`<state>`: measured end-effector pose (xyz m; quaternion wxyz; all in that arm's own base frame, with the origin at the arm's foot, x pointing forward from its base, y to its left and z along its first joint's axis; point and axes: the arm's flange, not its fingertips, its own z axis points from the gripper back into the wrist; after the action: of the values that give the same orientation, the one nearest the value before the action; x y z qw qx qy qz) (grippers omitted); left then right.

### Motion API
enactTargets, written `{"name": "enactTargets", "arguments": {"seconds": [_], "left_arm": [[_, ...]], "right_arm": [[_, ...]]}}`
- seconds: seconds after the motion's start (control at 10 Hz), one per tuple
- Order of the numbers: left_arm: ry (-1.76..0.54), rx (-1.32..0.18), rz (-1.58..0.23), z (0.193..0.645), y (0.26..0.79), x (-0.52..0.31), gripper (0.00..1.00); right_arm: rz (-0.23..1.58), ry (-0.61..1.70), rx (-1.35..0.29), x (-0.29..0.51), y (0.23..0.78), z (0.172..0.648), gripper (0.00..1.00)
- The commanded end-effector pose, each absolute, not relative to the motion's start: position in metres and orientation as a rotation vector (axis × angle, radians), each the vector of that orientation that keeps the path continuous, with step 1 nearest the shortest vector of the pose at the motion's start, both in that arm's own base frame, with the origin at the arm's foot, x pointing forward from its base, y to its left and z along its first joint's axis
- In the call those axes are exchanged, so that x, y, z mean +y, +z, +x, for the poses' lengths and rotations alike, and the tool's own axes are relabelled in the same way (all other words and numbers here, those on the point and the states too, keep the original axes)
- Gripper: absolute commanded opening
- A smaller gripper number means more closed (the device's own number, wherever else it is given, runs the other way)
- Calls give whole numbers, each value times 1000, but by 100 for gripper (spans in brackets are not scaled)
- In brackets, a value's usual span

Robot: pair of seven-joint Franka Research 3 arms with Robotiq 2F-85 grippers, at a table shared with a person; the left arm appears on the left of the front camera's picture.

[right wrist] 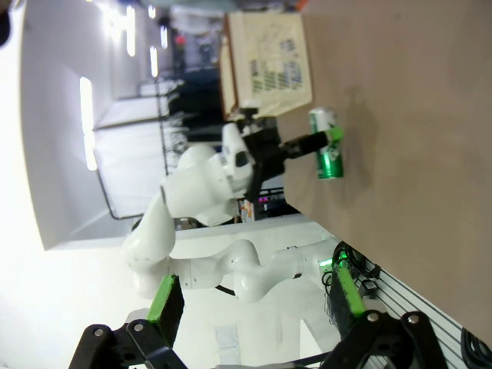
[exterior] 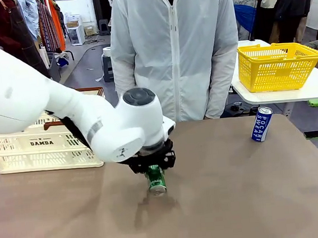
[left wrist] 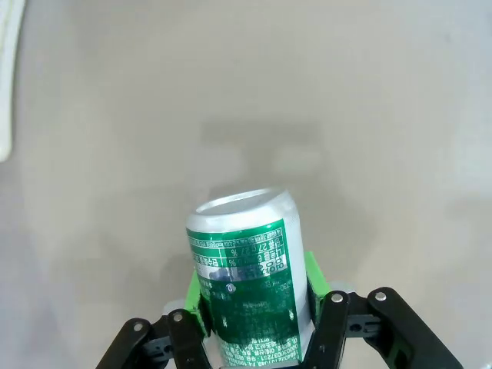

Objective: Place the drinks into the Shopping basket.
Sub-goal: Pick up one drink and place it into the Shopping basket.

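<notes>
**Scene with 2 drink cans and 1 crate.** The left gripper (exterior: 153, 167) is clenched on 1 green can (exterior: 156, 181), held tilted just above the middle of the table (exterior: 239, 195). The can's fine white print is too small to read. 1 blue can (exterior: 261, 124), lettered "POCARI SWEAT", stands upright near the table's far right edge, well apart. 1 cream crate (exterior: 15, 145), marked "DAMDA", sits at the table's far left. The right gripper (right wrist: 257, 296) is spread wide, grasping nothing. 1 yellow mesh basket (exterior: 278, 68) rests on a white side table (exterior: 314, 88) behind.
</notes>
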<state>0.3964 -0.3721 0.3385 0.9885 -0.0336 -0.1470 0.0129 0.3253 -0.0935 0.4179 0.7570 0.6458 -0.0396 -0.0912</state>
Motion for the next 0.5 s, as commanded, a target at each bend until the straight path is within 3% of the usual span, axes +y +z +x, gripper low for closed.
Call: {"name": "enactTargets", "arguments": {"seconds": [0.0,0.2,0.4], "left_arm": [[-13,-286,-76,372,426,-328,0],[-92,-291,-170,332,497,-291,0],[-148,-325,-203,290,522,-267,0]], "right_arm": [[1423,-193,-103,-93,421,327,100],[1423,-193,-103,-93,421,327,100],[1423,-193,-103,-93,421,327,100]]}}
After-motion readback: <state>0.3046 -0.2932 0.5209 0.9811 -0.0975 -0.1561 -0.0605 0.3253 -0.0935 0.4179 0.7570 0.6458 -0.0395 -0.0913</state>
